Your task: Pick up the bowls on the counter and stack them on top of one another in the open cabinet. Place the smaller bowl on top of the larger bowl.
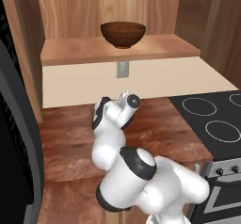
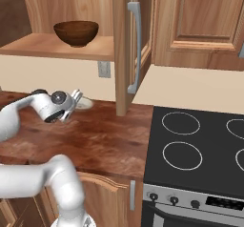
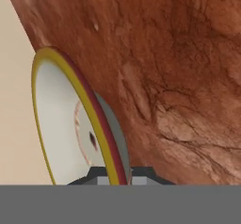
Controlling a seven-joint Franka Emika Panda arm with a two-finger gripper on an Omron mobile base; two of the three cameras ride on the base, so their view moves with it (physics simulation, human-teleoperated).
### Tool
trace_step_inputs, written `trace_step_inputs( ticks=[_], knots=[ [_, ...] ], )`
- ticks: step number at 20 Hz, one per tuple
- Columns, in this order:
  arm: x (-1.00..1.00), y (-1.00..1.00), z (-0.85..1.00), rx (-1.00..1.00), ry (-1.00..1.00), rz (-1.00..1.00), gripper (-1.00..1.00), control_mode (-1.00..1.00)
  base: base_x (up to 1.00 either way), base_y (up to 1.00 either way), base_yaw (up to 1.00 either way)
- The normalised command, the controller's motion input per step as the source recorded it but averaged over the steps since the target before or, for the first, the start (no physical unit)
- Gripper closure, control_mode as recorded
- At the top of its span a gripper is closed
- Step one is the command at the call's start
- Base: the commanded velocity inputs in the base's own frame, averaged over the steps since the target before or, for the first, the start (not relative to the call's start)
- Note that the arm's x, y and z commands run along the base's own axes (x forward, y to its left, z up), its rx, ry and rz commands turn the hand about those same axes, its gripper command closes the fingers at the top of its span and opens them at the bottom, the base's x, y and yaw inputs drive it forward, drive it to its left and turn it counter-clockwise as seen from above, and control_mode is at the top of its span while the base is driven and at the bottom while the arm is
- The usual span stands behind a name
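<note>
The larger bowl [image 1: 123, 34] [image 2: 76, 33], dark brown wood, stands upright on the open cabinet's shelf [image 1: 160, 49] [image 2: 28, 45]. The smaller bowl [image 2: 86, 104] [image 3: 61, 124], cream-white with a yellow and red rim, is low over the counter [image 1: 70, 133] [image 2: 105, 140] close to the back wall. My gripper [image 2: 77, 98] [image 3: 117, 177] is shut on its rim, which runs between the two fingertips in the hand view. Whether the bowl still touches the counter I cannot tell. In the left base view my own hand hides it.
A black stovetop [image 1: 212, 119] [image 2: 200, 145] lies to the right of the counter. The open cabinet door [image 2: 131, 45] hangs over the counter between shelf and stove. A dark tall appliance [image 1: 14, 148] borders the left. A wall outlet [image 1: 123, 69] sits under the shelf.
</note>
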Motion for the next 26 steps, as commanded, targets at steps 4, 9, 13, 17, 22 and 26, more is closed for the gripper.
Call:
trace_step_inputs(
  ticks=[4, 9, 13, 17, 22, 26],
  knots=[
    [-0.57, 0.0, 0.24, 0.01, 0.0, 0.0, 1.0, -1.0, 0.0, 0.0, 0.0],
    [-0.55, 0.0, 0.25, 0.0, 0.0, 0.0, 1.0, -1.0, 0.0, 0.0, 0.0],
    [-0.52, 0.0, 0.26, -0.02, 0.0, 0.0, 1.0, -1.0, 0.0, 0.0, 0.0],
    [-0.48, 0.04, 0.27, -0.02, 0.03, 0.0, 1.0, -1.0, 0.0, 0.0, 0.0],
    [-0.45, 0.04, 0.32, -0.01, 0.05, 0.0, 1.0, -1.0, 0.0, 0.0, 0.0],
    [-0.42, 0.06, 0.35, -0.01, 0.07, 0.0, 1.0, -1.0, 0.0, 0.0, 0.0]
  ],
)
